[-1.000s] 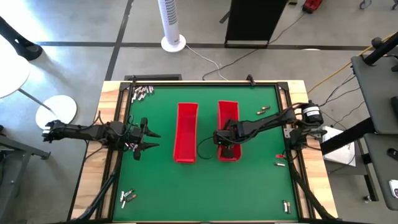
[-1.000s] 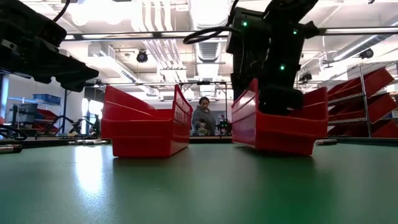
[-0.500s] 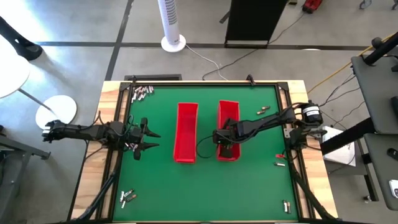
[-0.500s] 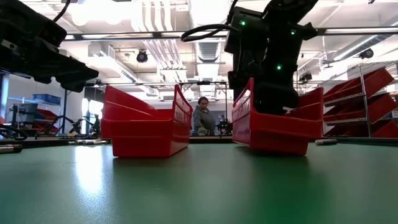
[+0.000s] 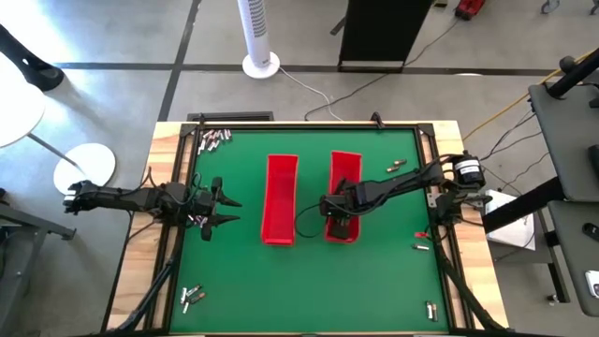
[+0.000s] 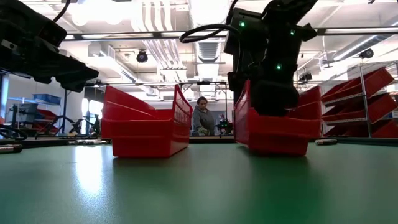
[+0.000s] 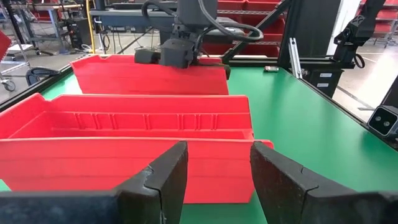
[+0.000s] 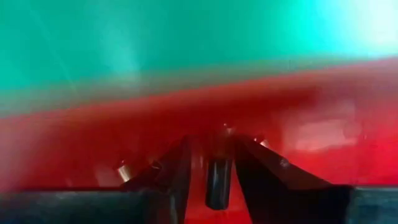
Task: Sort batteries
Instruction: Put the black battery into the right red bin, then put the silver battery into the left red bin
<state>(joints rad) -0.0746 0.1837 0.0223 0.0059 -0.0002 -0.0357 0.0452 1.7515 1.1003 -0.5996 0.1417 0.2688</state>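
In the high view, the right red tray (image 5: 343,195) has shifted slightly since a second ago, its near end now nudged a little toward the left red tray (image 5: 280,198), and the right claw (image 5: 339,223) sits over that near end at frame centre. The left claw (image 5: 221,210) has not moved, parked at the left of the green desk (image 5: 393,281) with its fingers spread and nothing between them. Loose batteries (image 5: 212,139) lie in the upper left corner of the desk, more at the lower left and along the right edge. In the low view the right tray (image 6: 278,127) has settled flatter than before, with the right claw (image 6: 272,99) down inside it. The left wrist view shows the left claw (image 7: 214,177) open and empty before the left tray (image 7: 124,146). The right wrist view shows the right claw (image 8: 214,171) partly open, a dark battery (image 8: 217,182) between its fingers over the tray floor; whether they grip it, I cannot tell.
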